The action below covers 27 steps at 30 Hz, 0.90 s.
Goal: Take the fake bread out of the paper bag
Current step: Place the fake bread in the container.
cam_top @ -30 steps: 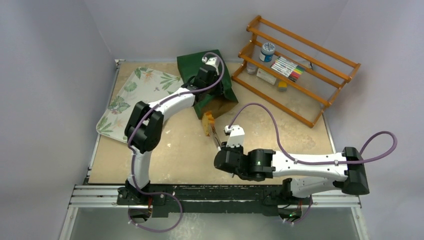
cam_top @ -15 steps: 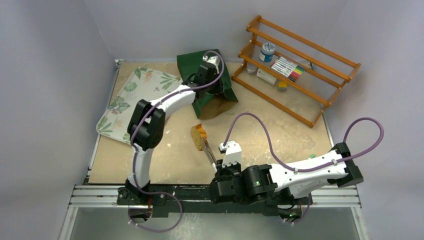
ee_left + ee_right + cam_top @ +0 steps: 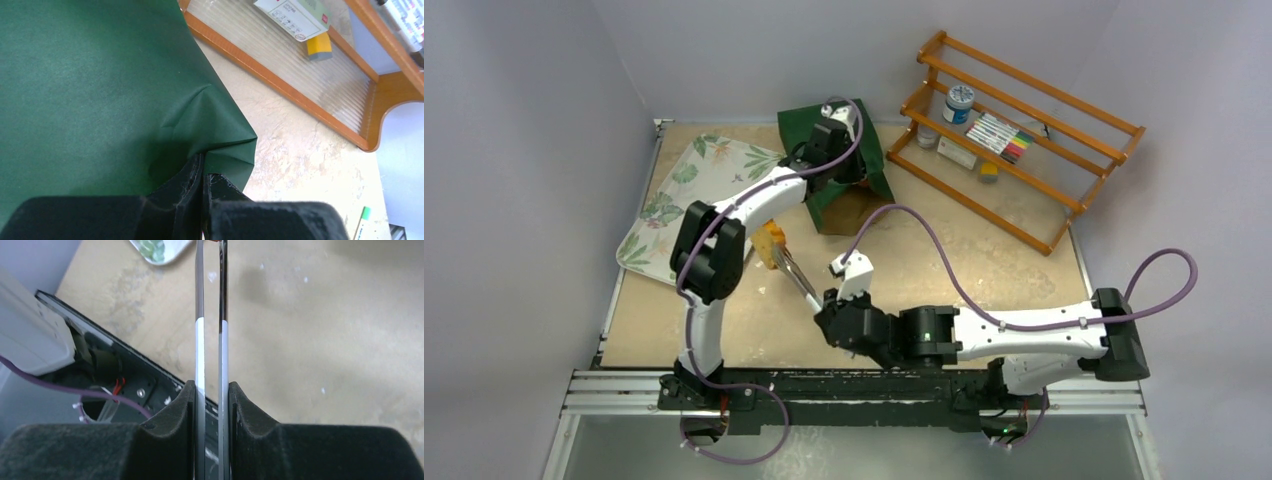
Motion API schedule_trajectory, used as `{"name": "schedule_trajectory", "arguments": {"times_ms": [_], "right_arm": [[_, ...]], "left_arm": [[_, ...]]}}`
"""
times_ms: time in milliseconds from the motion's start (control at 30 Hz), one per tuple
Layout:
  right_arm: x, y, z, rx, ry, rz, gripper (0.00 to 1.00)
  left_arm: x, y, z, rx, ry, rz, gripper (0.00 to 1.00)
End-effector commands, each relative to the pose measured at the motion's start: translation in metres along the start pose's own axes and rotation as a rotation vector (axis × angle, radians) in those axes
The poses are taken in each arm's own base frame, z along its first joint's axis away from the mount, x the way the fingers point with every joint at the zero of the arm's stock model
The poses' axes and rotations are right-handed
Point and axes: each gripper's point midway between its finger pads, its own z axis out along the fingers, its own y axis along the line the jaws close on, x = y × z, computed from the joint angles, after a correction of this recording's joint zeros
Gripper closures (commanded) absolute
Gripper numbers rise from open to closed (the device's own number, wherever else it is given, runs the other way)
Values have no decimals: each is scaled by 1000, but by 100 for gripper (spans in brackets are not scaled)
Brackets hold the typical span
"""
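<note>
1. Tan, scuffed surface (image 3: 984, 260) between pale walls: a floral tray (image 3: 686, 185) lies at the left and a wooden rack (image 3: 972, 203) stands at the far right. The paper bag (image 3: 799, 132) lies between them toward the far edge. It is dark green outside, and its brown inside shows at the mouth facing the arms.
2. Left claw (image 3: 202, 175), stretched out over the bag, is pinched tight on a fold of the green paper on the side toward the rack. No gap shows between its black fingers.
3. Right claw (image 3: 211, 390) is clamped on a pair of metal tongs (image 3: 199, 330), its dark fingers pressing the two white-banded strips close together.
4. Fake bread (image 3: 771, 243), a golden-yellow piece, sits in the tongs' tips outside the bag. It is just beside the tray's near right edge and, seen from above, close by the left arm's forearm. Whether it touches the surface cannot be told.
5. On the rack are a blue-lidded jar (image 3: 960, 100), a row of coloured markers (image 3: 1002, 135), a printed box (image 3: 295, 12) and a small yellow block (image 3: 318, 46). The block lies just beside the box.
</note>
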Motion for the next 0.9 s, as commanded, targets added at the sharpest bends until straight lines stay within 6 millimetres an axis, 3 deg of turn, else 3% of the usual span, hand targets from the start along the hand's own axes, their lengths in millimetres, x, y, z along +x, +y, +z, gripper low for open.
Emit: {"name": "schedule_trajectory", "arguments": {"times_ms": [0, 267, 433, 867], "right_arm": [[-42, 41, 16, -172, -111, 14, 100], [-49, 58, 53, -308, -126, 55, 100], [-54, 67, 82, -375, -120, 65, 100], [-32, 83, 162, -500, -25, 64, 100]], "left_arm": [[-54, -18, -42, 69, -121, -35, 100], [-76, -30, -66, 121, -134, -76, 100], [-79, -30, -71, 126, -110, -87, 100], [-74, -31, -74, 146, -85, -105, 100]]}}
